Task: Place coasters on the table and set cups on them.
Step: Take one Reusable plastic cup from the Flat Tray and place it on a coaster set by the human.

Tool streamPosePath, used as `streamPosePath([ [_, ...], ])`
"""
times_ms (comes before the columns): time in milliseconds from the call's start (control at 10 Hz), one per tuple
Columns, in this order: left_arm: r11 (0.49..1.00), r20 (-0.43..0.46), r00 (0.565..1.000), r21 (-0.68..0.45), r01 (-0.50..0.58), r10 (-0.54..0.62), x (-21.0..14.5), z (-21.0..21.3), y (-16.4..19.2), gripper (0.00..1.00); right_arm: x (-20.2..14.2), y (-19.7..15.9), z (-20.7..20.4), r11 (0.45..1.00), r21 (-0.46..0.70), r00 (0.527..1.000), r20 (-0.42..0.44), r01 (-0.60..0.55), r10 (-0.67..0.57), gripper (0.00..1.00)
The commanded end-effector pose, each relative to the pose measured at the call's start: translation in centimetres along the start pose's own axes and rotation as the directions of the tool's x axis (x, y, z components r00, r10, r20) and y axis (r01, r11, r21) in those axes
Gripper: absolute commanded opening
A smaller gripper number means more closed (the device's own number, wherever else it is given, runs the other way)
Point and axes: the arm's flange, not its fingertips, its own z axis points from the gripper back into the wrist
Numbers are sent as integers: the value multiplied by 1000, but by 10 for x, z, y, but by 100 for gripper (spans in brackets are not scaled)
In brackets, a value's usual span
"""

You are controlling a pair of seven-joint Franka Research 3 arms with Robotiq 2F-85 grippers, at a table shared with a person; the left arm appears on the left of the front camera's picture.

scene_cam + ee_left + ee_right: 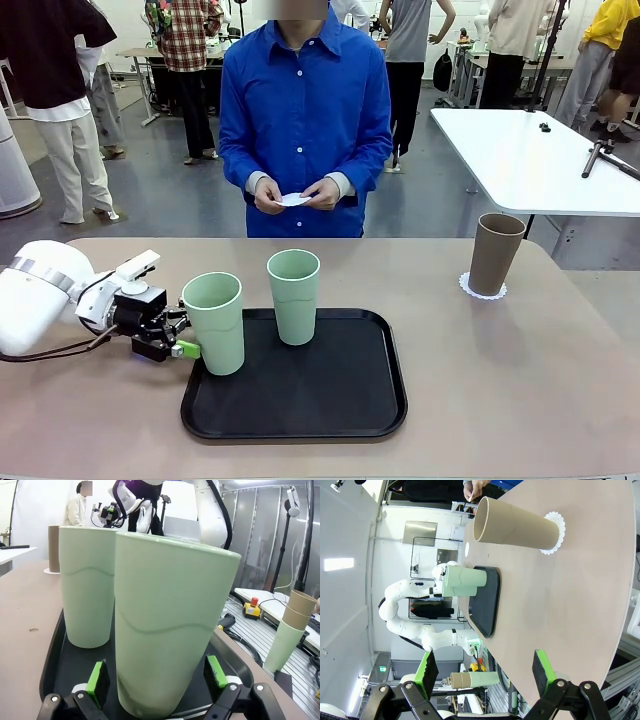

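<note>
Green cup [214, 322] on the tray [300, 405] is flanked by the fingers of the open left gripper [185, 331], and the right gripper [485, 672] is held open too.

My left arm [40, 295]: glossy white shell, black cable [60, 349] looping beneath. On left gripper [157, 680] and right gripper [485, 672]: black linkages, silver screws, green pads [97, 680].
</note>
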Motion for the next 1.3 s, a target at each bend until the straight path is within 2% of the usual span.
streamPosePath([
  [0,1000,-15,1000,-2,23,-23,-2,-8,6,100,1,1,0,1000,-7,1000,3,1,-1,100],
  [800,995,-17,997,-64,79,-81,1,-36,5,100,1,1,0,1000,-7,1000,3,1,-1,100],
  [900,994,-14,996,-58,89,-90,1,-35,4,92,1,1,0,1000,-7,1000,3,1,-1,100],
  [1000,994,-14,995,-62,94,-95,2,-35,5,42,1,1,0,1000,-7,1000,3,1,-1,100],
  [1100,993,-14,995,-67,94,-95,3,-34,5,33,1,1,0,1000,-7,1000,3,1,-1,100],
  [1200,993,-10,995,-69,94,-95,3,-34,4,0,1,1,0,1000,-7,1000,3,1,-1,100],
])
